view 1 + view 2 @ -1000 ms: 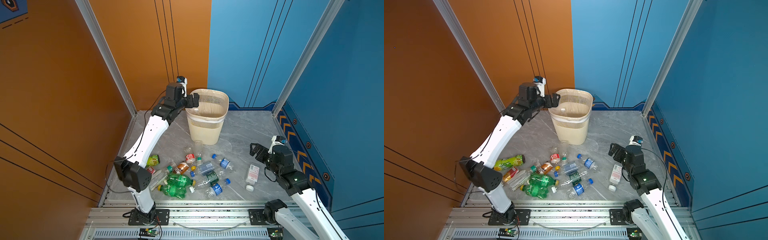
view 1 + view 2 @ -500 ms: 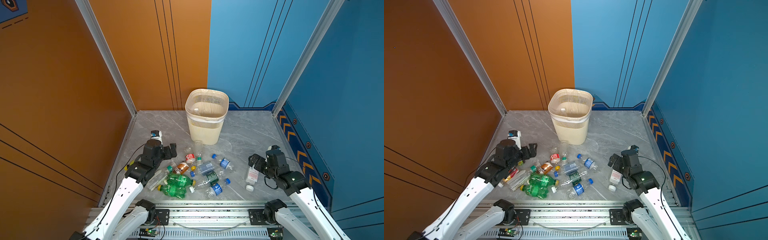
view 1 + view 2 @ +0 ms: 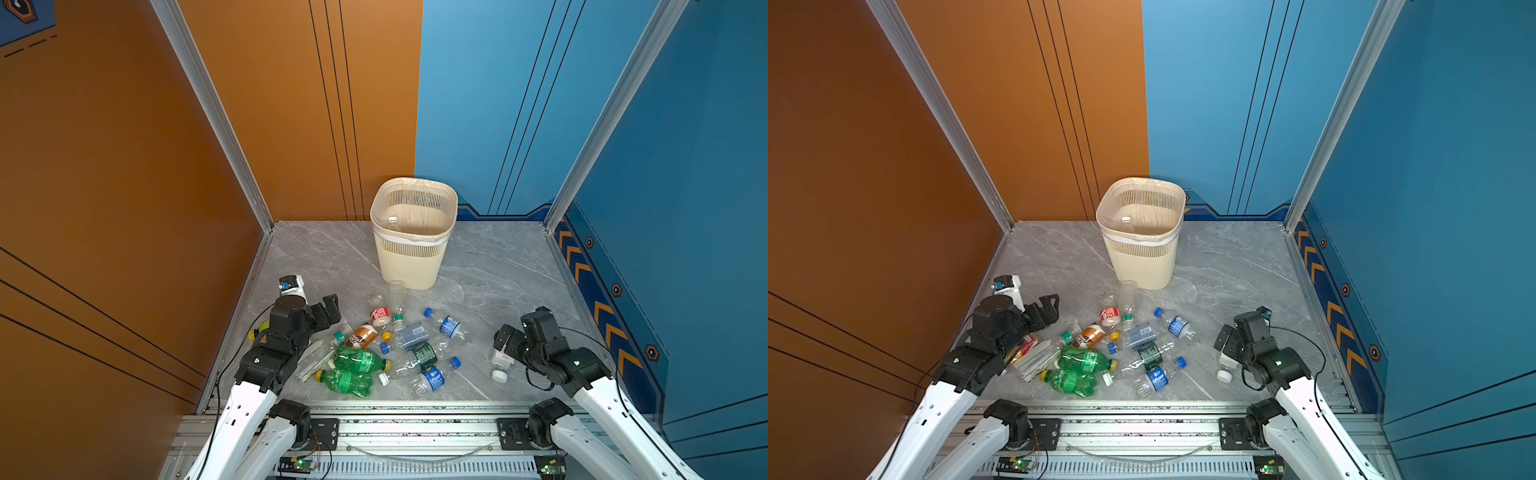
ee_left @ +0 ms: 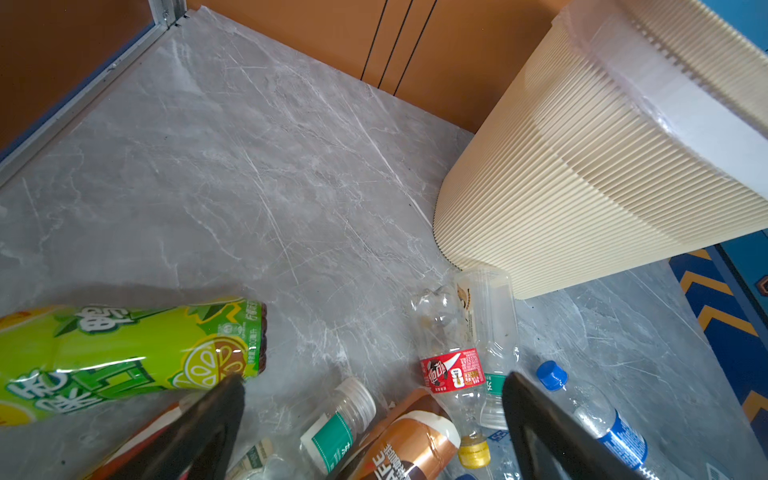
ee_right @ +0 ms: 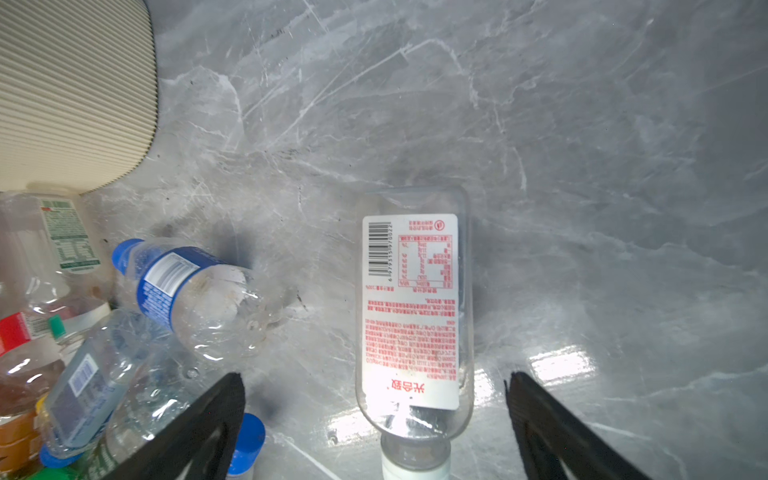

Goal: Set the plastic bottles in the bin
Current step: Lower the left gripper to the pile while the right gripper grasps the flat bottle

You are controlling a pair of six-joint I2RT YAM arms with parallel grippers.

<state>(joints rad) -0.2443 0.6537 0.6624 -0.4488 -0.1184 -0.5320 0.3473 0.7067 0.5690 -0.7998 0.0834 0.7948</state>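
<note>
Clear, thin plastic, capped and empty-looking: the plastic bottles [image 3: 374, 353] should be light, springy and slick, apt to dent or squirt out of a hard pinch. Most lie in a heap on the grey marbled surface [image 3: 498, 270] in front of the bin [image 3: 409, 257], between it and the robot's base. One white-capped bottle [image 3: 392, 219] shows inside the bin, against its liner.

A flat-sided bottle [image 5: 413, 316] with a white, red-printed label lies apart from the heap, in front of the bin and to its right, cap toward the arm. The right gripper [image 5: 374, 376] is set over it, its fingers spread wide on either side of the cap end and holding nothing. The best hold, I judge, is across the flat body at mid-label, not the neck.

The left gripper [image 4: 372, 378], also wide and empty, hangs over the heap's left edge, near a yellow-green tea bottle [image 4: 124, 353].
</note>
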